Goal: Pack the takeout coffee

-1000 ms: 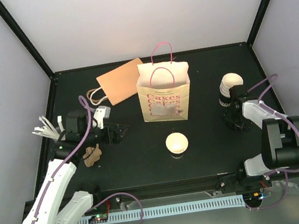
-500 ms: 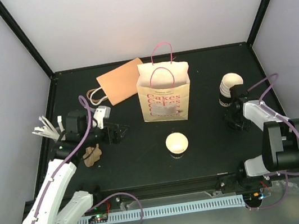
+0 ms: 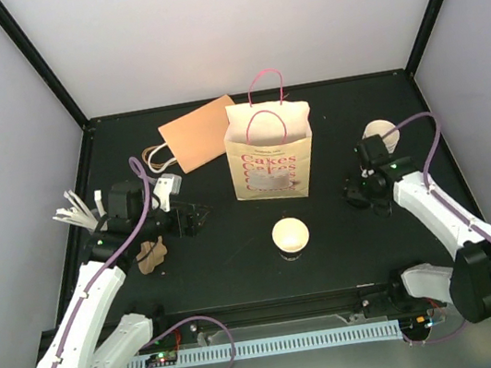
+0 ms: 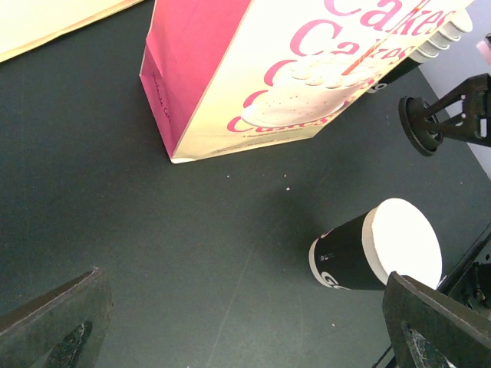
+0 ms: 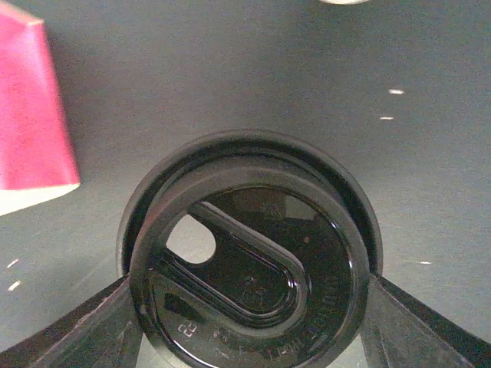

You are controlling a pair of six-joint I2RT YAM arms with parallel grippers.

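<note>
Top external view: the coffee cup point(image 3: 291, 236) stands upright on the black table point(image 3: 240, 264), just in front of the printed paper bag point(image 3: 271, 156) and apart from it. Its long axis is vertical, with the cream top facing up and the dark body below.

The left pincer point(image 3: 197, 218) is spread wide with nothing between its fingers. It points across the table toward the bag and the cup, and it sits where it did a second ago. The cup and the bag have not shifted either. The right pincer point(image 3: 357, 190) pinches a black lid point(image 5: 249, 261) by its rim, one finger on each side. A second ago it hung just below the stack of cups point(image 3: 382, 134). It has since swung left toward the middle of the table, and the wrist now covers the lower part of that stack.

From the left, the table also carries a bundle of white sticks point(image 3: 75, 212), a brown pulp carrier point(image 3: 152, 254) and a flat orange bag point(image 3: 200, 133) lying behind the left arm. Pale walls point(image 3: 230, 28) with black corner posts close in the table.
</note>
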